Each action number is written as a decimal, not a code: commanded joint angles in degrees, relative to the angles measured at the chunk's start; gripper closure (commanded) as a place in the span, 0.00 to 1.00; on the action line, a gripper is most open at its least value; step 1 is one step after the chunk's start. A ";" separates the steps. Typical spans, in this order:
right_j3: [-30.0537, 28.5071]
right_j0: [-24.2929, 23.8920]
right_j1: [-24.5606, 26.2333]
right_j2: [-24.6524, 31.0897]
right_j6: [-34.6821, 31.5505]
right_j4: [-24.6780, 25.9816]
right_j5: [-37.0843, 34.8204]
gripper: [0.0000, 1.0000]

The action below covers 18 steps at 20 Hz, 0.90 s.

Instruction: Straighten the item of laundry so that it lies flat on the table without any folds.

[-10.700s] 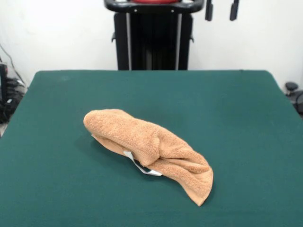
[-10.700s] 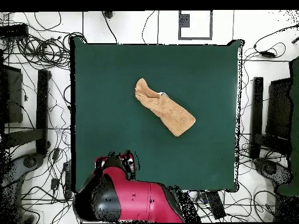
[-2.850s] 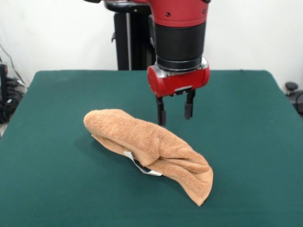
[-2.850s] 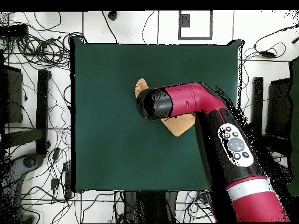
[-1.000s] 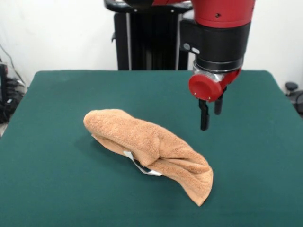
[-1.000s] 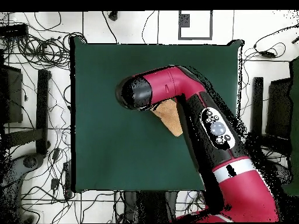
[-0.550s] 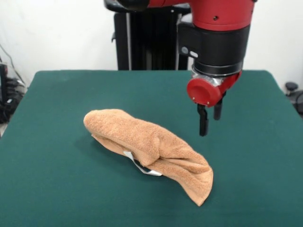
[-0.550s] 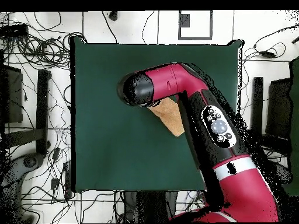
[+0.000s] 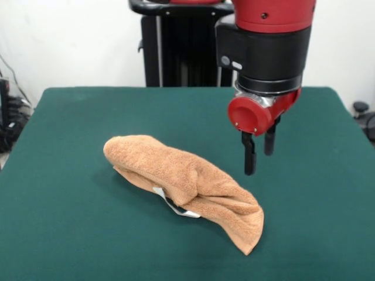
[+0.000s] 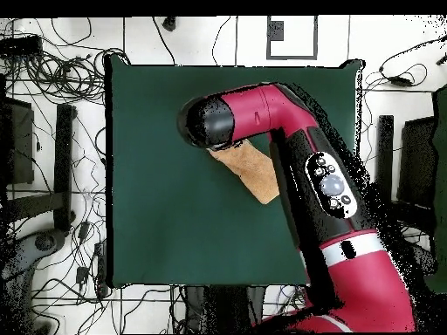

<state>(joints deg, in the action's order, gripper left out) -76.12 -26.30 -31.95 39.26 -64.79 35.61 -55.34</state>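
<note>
The light orange-tan towel (image 9: pixel 187 178) lies bunched in a long, folded roll across the middle of the dark green table (image 9: pixel 70 117), with its small white tag (image 9: pixel 176 208) sticking out at the near side. My gripper (image 9: pixel 259 163) hangs open and empty above the table, just beyond and to the right of the towel's right end, not touching it. In the overhead view the arm's wrist (image 10: pixel 208 122) covers the gripper and one end of the towel (image 10: pixel 255 174); the rest shows on the table (image 10: pixel 157 218).
The black pedestal (image 9: pixel 187 52) stands at the table's far edge. The red arm (image 10: pixel 323 192) crosses the table's right part in the overhead view. Cables (image 10: pixel 52 70) and black stands (image 10: pixel 63 157) lie on the floor around the table.
The arm came out from its drawn-back pose, passed over the towel, then swung to its right end. In the last second the gripper dropped a little, nearer the towel. The towel has not moved.
</note>
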 commanded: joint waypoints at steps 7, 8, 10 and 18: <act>11.38 3.71 6.72 4.54 20.80 0.19 -12.32 0.00; 12.23 3.79 7.02 4.63 21.31 0.39 -12.62 0.00; 14.32 4.18 7.74 4.54 22.19 0.86 -14.00 0.00; 19.76 5.03 9.55 4.08 24.03 1.15 -17.11 0.00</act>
<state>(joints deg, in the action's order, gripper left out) -61.95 -23.65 -24.60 40.04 -60.50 35.54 -65.12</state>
